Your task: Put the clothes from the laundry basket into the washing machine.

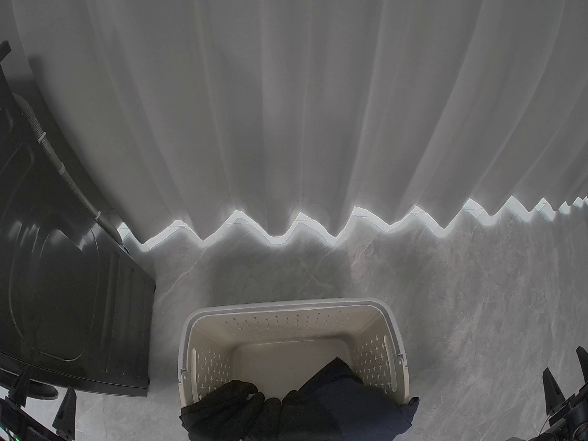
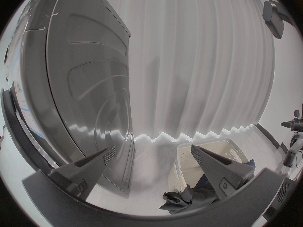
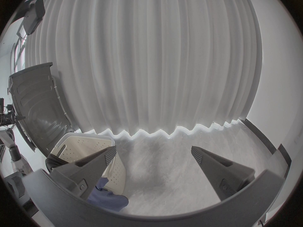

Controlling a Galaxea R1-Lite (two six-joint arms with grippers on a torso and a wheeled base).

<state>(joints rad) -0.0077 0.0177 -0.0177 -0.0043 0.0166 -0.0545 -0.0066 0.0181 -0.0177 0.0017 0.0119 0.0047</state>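
Head view, item by item: laundry basket [image 1: 288,309], cream, perforated, on the grey floor [image 1: 490,301], just beside the washing machine [image 1: 67,277] at the robot's left. Clothes: dark blue garment [image 1: 349,399] and black garment [image 1: 223,402], both bunched at the basket's near wall and draped over its near rim; far half of the basket's bottom bare. Washing machine: dark panel with a ribbed hose [image 1: 55,160] turned toward the camera; drum hidden, only the door's edge showing. White curtain [image 1: 306,93] behind everything.

Left gripper [image 1: 41,399]: low, near the machine's near corner, released, jaws wide, nothing between them. Right gripper [image 1: 566,378]: well apart from the basket on the robot's right, likewise released and empty.

Progress, as a judgement: loading either not begun or unfinished. At least two pieces left in the basket, none in a claw, none visibly at the machine. Remaining: grasp each garment off the near rim, carry it leftward, feed it into the drum. Contents of the drum impossible to tell.
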